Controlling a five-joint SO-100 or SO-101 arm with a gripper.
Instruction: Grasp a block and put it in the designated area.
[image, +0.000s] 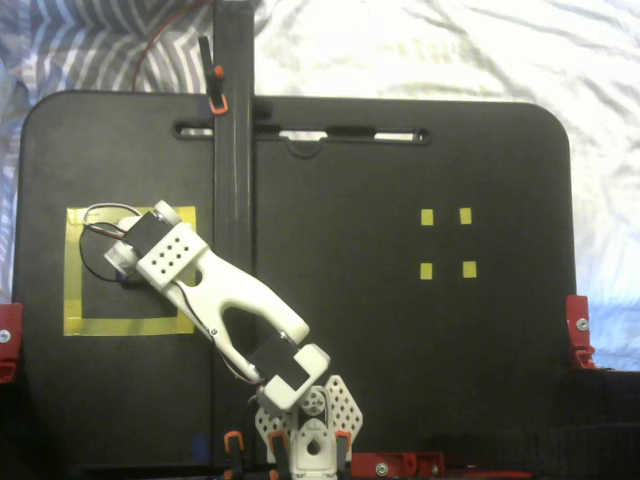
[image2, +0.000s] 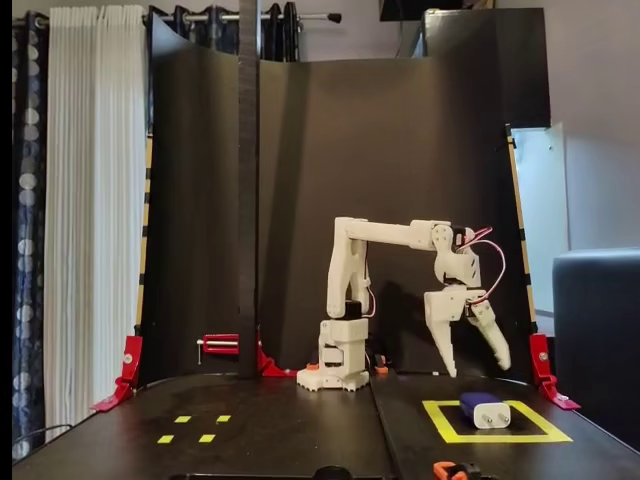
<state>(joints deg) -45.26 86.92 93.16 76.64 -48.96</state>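
- Block (image2: 484, 409): lying flat inside the designated area (image2: 440, 421), near the counter (image: 400, 350)'s left edge in the top-down fixed view.
- Tool (image2: 470, 365): raised clear above the block, fingers spread, holding nothing.
- Four small yellow squares (image: 446, 243): toward the counter's right side, well apart.

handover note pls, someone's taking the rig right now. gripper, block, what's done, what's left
Gripper: open, empty, raised clear above the table.
Block: lying on the black surface inside the yellow tape square, toward its far side in the front fixed view; nothing touches it. The arm hides it in the top-down fixed view.
Done: block is in the designated area and released.
Left: only bring the arm back to rest.
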